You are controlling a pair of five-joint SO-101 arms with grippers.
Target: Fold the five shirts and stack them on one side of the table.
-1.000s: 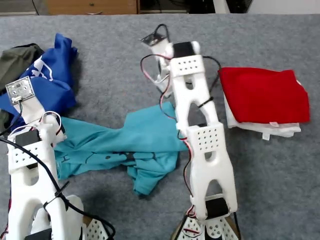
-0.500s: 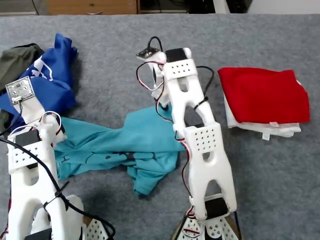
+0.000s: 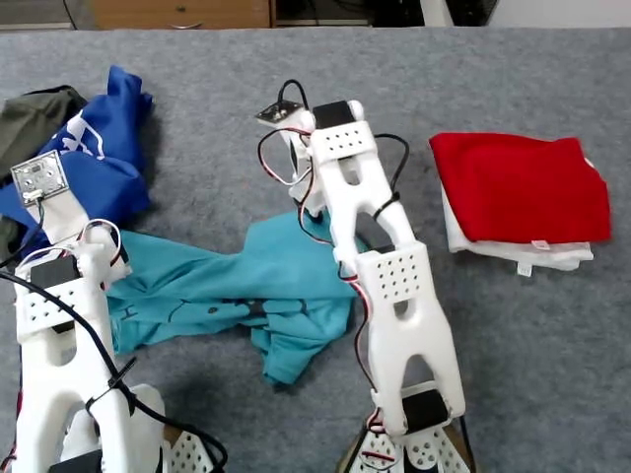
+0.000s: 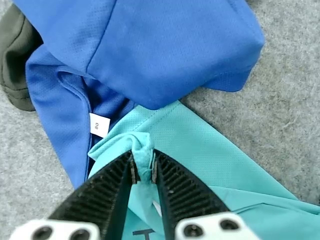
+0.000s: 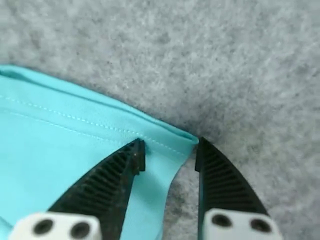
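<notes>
Left gripper point(image 4: 142, 167): clamped on a pinched fold of the teal shirt point(image 3: 246, 286), at its 9 o'clock end.
Right gripper point(image 5: 167, 150): jaws apart, straddling the teal shirt's 1 o'clock corner.
Teal shirt: lies crumpled at the centre of the table point(image 3: 197, 69).
Blue shirt point(image 3: 99, 148): heaped at 10 o'clock, touching a dark green shirt point(image 3: 35, 113).
Red shirt point(image 3: 518, 187): folded at 2 o'clock, atop a folded white shirt point(image 3: 532, 258).
</notes>
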